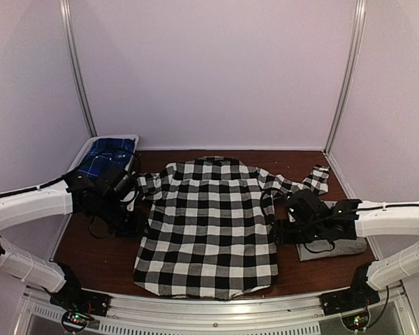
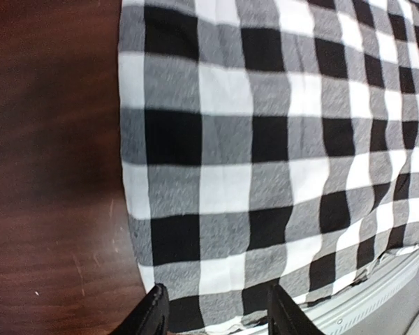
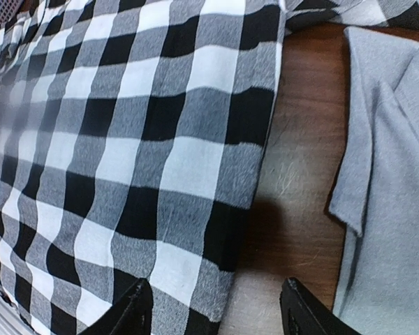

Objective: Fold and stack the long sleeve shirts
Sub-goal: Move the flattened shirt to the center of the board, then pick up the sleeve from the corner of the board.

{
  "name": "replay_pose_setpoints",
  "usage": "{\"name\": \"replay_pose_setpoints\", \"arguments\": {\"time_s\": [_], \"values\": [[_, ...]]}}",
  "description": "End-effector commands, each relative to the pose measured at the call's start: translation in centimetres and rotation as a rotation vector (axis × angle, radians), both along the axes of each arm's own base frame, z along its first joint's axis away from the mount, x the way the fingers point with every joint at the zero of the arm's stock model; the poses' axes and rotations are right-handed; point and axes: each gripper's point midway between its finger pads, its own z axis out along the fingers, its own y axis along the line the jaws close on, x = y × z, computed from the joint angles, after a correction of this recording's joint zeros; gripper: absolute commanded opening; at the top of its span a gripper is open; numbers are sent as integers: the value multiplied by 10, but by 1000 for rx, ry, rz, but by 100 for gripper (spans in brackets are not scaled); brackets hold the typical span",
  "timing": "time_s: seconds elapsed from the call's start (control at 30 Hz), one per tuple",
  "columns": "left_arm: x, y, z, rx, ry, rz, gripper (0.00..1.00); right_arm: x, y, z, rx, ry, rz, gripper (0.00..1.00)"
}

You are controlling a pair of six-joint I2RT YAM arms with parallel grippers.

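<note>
A black-and-white checked long sleeve shirt (image 1: 209, 227) lies spread flat in the middle of the brown table, its right sleeve (image 1: 314, 179) stretched toward the back right. My left gripper (image 1: 133, 218) hovers at the shirt's left edge. In the left wrist view the gripper (image 2: 220, 317) is open over the checked cloth (image 2: 265, 139), with nothing pinched. My right gripper (image 1: 283, 227) is at the shirt's right edge. It stands open (image 3: 216, 314) astride that edge (image 3: 258, 174). A grey shirt (image 1: 335, 248) lies folded under the right arm, and shows as grey cloth (image 3: 398, 174) beside the gap of bare wood.
A white bin (image 1: 84, 150) at the back left holds a blue plaid garment (image 1: 108, 157). Pale walls with metal posts (image 1: 80, 70) close the back and sides. The table's metal front rail (image 1: 209, 307) runs just below the shirt's hem.
</note>
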Motion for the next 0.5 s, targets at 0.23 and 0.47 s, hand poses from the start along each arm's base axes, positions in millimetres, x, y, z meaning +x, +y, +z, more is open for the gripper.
{"name": "replay_pose_setpoints", "arguments": {"time_s": [0.23, 0.47], "values": [[103, -71, 52, -122, -299, -89, 53, 104, -82, 78, 50, -236, -317, 65], [154, -122, 74, -239, -373, -150, 53, 162, -146, 98, 28, -319, -524, 65]]}}
